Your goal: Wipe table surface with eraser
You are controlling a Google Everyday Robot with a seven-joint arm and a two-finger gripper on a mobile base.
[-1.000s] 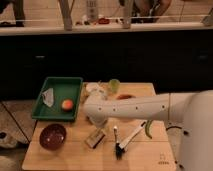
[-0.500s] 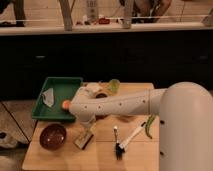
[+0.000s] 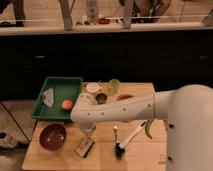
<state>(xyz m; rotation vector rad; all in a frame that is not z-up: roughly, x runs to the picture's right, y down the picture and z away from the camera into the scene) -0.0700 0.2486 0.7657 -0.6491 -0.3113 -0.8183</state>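
Note:
The eraser (image 3: 84, 147), a small block with a pale top and dark base, lies on the light tan table surface (image 3: 102, 160) toward the front left. My gripper (image 3: 88, 134) comes straight down from the bent white arm (image 3: 120, 111) and is shut on the eraser's top, pressing it on the wood. A small dark logo (image 3: 162, 161) marks the table's front right corner.
A brown bowl (image 3: 52, 136) sits just left of the eraser. A white-handled black brush (image 3: 127, 140) lies to its right, with a green item (image 3: 148, 130) beyond. A green tray (image 3: 56, 90) holding an orange ball (image 3: 67, 104) stands back left. Cups (image 3: 114, 86) stand at the back.
The gripper and eraser have slid left and toward the front edge across the table. The arm's elbow has swung left over the tray's corner.

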